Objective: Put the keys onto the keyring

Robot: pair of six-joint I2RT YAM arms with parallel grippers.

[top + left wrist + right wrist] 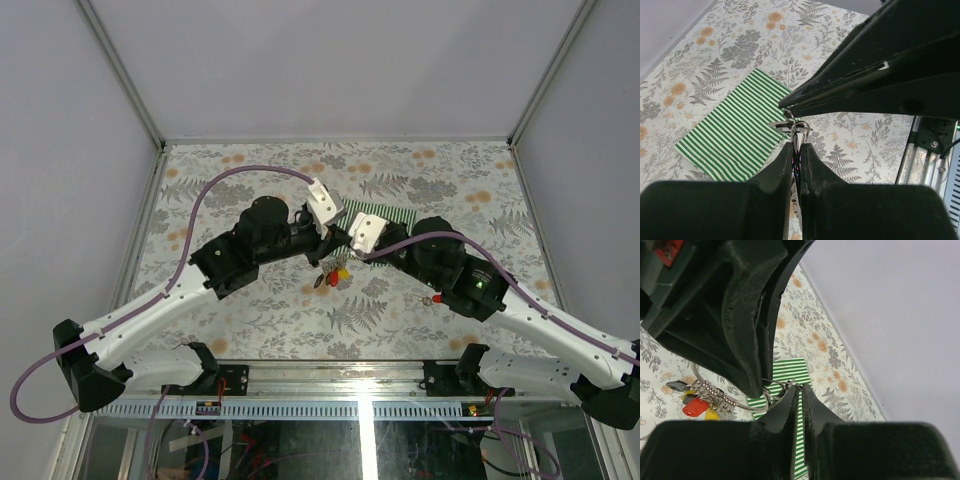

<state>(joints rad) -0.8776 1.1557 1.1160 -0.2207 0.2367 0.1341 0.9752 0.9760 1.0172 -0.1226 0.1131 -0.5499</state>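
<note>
Both arms reach in over the floral-patterned table [250, 310] and meet tip to tip above its middle, just in front of the green-and-white striped cloth [735, 132], which lies flat. The left gripper [796, 146] is closed tight, its two black fingers pressed together on the thin silver wire of the keyring [791, 125], which sticks out just past the fingertips. The ring is lifted off the table and sits between the two claws. The bunch of keys [697, 404] on it hangs below and to one side. In the right wrist view a red tag, a yellow tag and a dark one show there, next to a short coiled stretch of wire. The right gripper [796, 391] comes in from the opposite side with its fingers narrow. A thin slit between them lets the cloth's stripes show through. Its tips are right at the ring's wire and almost touch the left claw's tips. The pictures do not show whether they actually pinch the wire or only rest against it. Well apart from the ring, a small red-tagged key [437, 297] lies loose on the table just beside the right arm's forearm. It is too small in the top view to make out more.
</note>
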